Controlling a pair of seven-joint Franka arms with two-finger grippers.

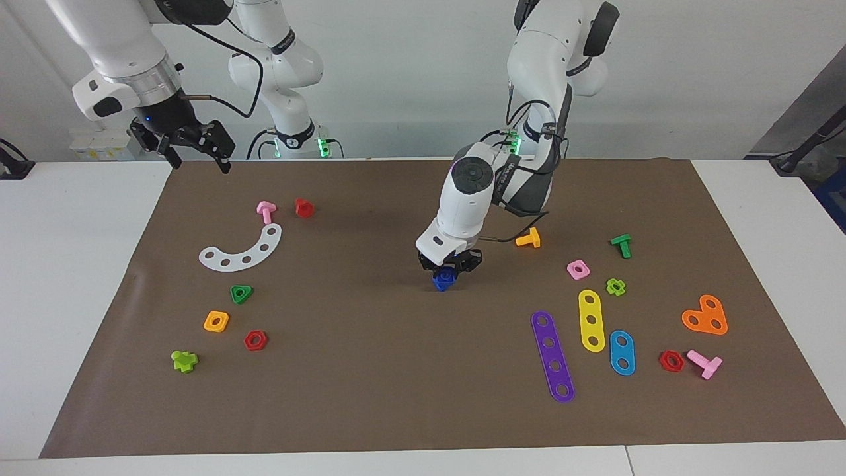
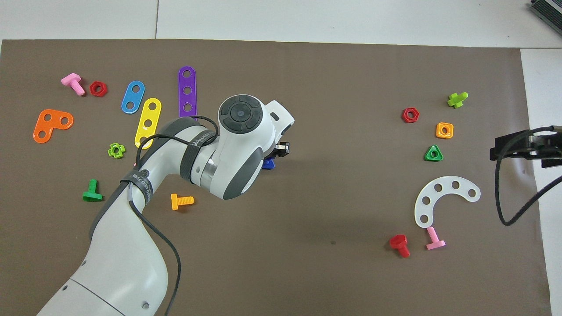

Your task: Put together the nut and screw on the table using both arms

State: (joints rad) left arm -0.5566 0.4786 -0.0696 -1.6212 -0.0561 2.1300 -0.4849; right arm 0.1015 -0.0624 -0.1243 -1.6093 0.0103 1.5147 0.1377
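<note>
A dark blue piece stands in the middle of the brown sheet [image 1: 370, 370] on the table. Its lower part looks like the screw [image 1: 443, 283], head down. A blue ring on top looks like the nut [image 1: 447, 272]. My left gripper [image 1: 449, 270] points down over it, fingers close on either side of the nut. In the overhead view the left wrist hides all but a blue corner [image 2: 268, 164]. My right gripper [image 1: 198, 155] waits open and empty in the air over the middle of the sheet's edge at the right arm's end; it also shows in the overhead view [image 2: 522, 147].
Toward the right arm's end lie a white curved strip [image 1: 242, 250], pink bolt [image 1: 266, 211], red bolt [image 1: 304, 207], green triangular nut [image 1: 241, 293] and orange square nut [image 1: 216, 321]. Toward the left arm's end lie an orange bolt [image 1: 529, 238], pink nut [image 1: 577, 269] and coloured strips [image 1: 552, 356].
</note>
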